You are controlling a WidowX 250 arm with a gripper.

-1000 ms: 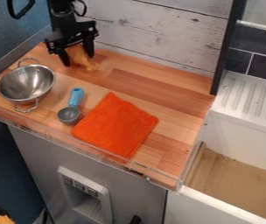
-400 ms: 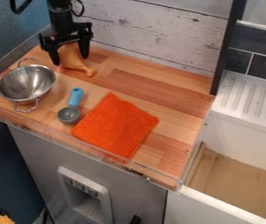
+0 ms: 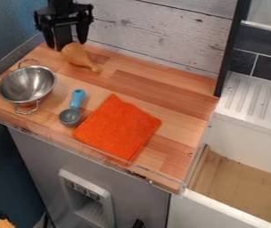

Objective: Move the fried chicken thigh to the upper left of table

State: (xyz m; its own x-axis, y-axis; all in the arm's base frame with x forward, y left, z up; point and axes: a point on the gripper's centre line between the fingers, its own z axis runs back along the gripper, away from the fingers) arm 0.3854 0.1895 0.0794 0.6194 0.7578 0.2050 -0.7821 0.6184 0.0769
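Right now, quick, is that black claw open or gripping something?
Gripper: open, holding nothing; the fried chicken thigh lies on the wooden counter.

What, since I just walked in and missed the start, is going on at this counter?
A robot's gripper hangs open at the fried chicken thigh, which rests on the wooden tabletop toward its upper left. The thigh looks unheld, so the move seems about done. Closer to the front are a metal colander, a blue-handled scoop and an orange cloth.
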